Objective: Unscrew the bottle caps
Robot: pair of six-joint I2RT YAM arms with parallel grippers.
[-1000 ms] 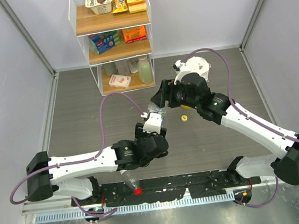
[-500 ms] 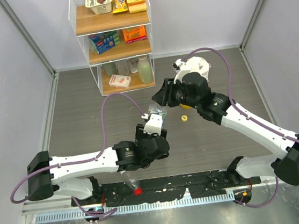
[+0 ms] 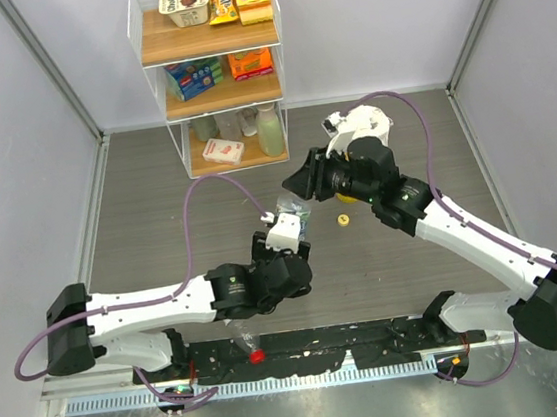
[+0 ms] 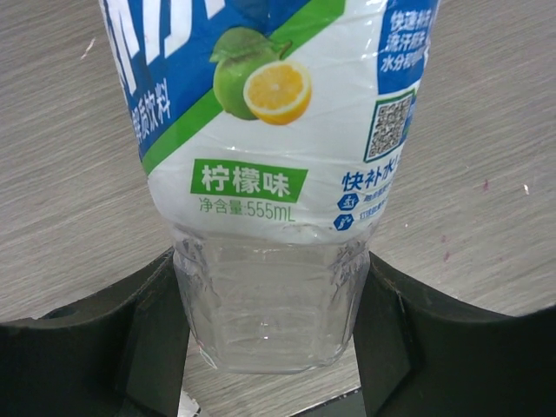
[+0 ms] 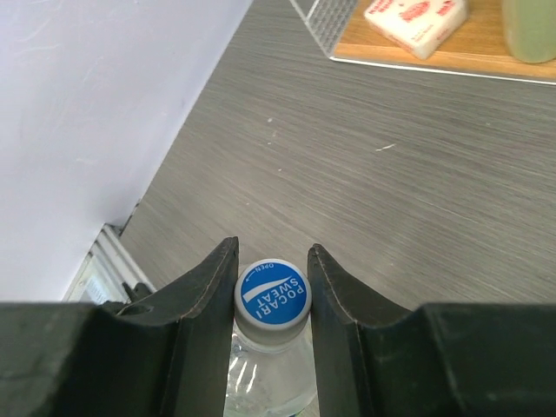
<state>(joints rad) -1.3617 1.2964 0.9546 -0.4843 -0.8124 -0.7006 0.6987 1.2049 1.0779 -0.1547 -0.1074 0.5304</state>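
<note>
The clear bottle with the blue label [image 4: 269, 130] is held tilted in the air above mid-table [image 3: 294, 212]. My left gripper [image 4: 272, 295] is shut on its clear lower body, also seen from above [image 3: 286, 230]. My right gripper [image 5: 272, 278] comes in from the right, nearly level, and is shut on the bottle's white cap with a blue top [image 5: 272, 295], one finger pressed on each side. A loose yellow cap [image 3: 342, 220] lies on the table to the right. A yellow bottle [image 3: 343, 198] shows partly under my right arm. A clear bottle with a red cap [image 3: 258, 355] lies at the front edge.
A wire shelf rack [image 3: 213, 75] with snack boxes stands at the back, with a pale green bottle [image 3: 269, 129] and a white packet [image 5: 415, 17] on its bottom shelf. Grey walls close in on the left and right. A black rail [image 3: 324, 344] runs along the front.
My right wrist has shifted slightly at the cap. The bottle and my left gripper have stayed in place.
</note>
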